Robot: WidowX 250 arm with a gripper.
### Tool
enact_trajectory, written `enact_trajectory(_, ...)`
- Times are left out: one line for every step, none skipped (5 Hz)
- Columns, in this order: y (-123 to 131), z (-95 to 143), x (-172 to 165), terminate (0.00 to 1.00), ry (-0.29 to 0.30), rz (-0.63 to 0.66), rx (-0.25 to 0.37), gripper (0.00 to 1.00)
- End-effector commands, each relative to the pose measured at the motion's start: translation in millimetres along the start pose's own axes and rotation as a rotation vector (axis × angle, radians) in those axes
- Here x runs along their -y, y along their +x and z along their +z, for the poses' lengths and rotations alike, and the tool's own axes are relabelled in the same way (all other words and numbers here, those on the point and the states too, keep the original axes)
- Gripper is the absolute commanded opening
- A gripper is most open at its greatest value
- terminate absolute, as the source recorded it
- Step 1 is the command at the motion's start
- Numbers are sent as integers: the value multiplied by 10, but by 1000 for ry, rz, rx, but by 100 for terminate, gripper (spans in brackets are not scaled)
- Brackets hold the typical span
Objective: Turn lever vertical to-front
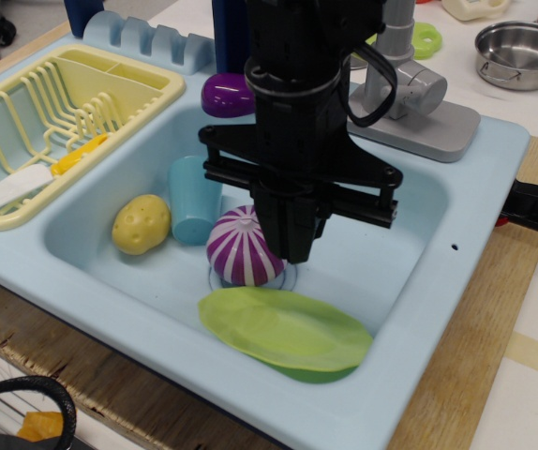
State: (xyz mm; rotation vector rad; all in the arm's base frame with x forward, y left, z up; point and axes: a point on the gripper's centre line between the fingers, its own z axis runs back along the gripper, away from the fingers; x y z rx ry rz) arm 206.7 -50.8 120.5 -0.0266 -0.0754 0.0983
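Note:
The grey toy faucet stands at the sink's back right: a flat base (438, 131), a short cylinder (424, 89) and an upright grey column (398, 28) that runs out of the top of the frame. No thin lever rod shows; my arm and a black cable loop cover the faucet's left side. My black gripper (297, 253) hangs over the middle of the sink basin, well in front of and left of the faucet. Its fingers (291, 225) point down, pressed together and holding nothing, right beside the purple-and-white striped ball (236, 248).
In the light blue sink (410, 272) lie a green plate (283, 328), a blue cup (189, 197) and a yellow potato (141, 223). A purple eggplant (227, 94) sits on the back rim. A yellow dish rack (53, 122) is at left, a metal pot (522, 52) at back right.

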Motion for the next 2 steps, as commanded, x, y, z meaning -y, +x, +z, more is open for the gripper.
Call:
enact_trajectory(84, 99, 14, 0, -11, -7, 31, 100)
enact_trajectory(84, 99, 14, 100, -11, -7, 31, 100)
